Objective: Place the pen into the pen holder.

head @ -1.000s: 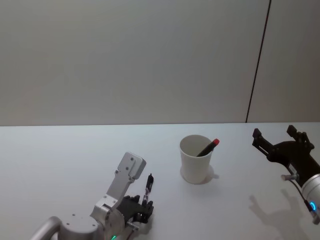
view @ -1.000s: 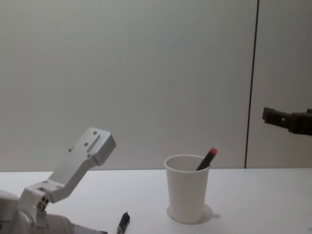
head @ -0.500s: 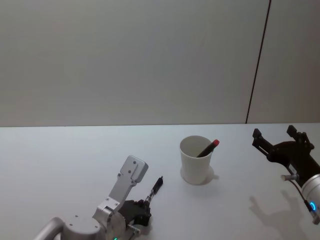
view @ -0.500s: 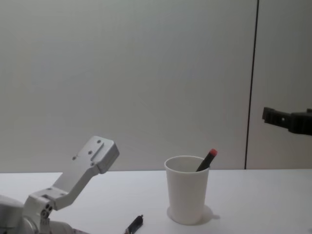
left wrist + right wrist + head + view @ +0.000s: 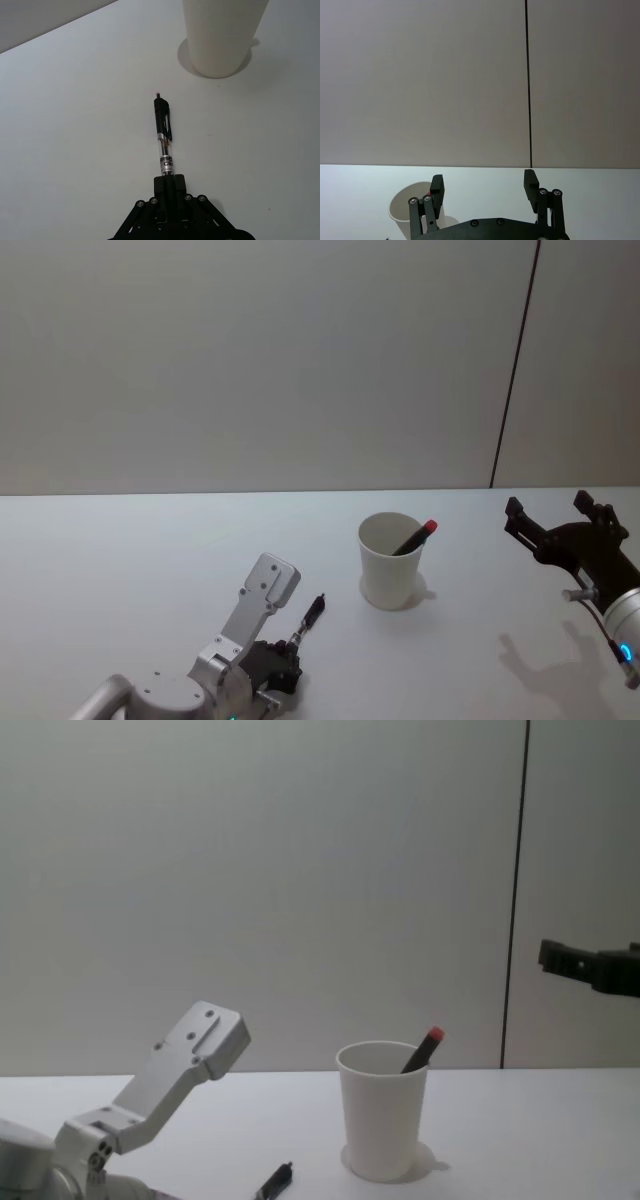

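Black plastic pen [image 5: 163,142]: your wrist view shows the left gripper [image 5: 169,182] pinching its end; right gripper [image 5: 484,181] gapes empty.

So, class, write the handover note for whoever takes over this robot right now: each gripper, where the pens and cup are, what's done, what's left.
Left gripper: shut on one end of the black pen, low at the table, the free end pointing roughly toward the cup.
Right gripper: open and empty, held above the table to the right of the cup.
Cup: upright, mid-table, with a red-capped pen leaning inside.
Done: black pen gripped.
Left: lift it, carry it over the cup's rim, and release it inside.
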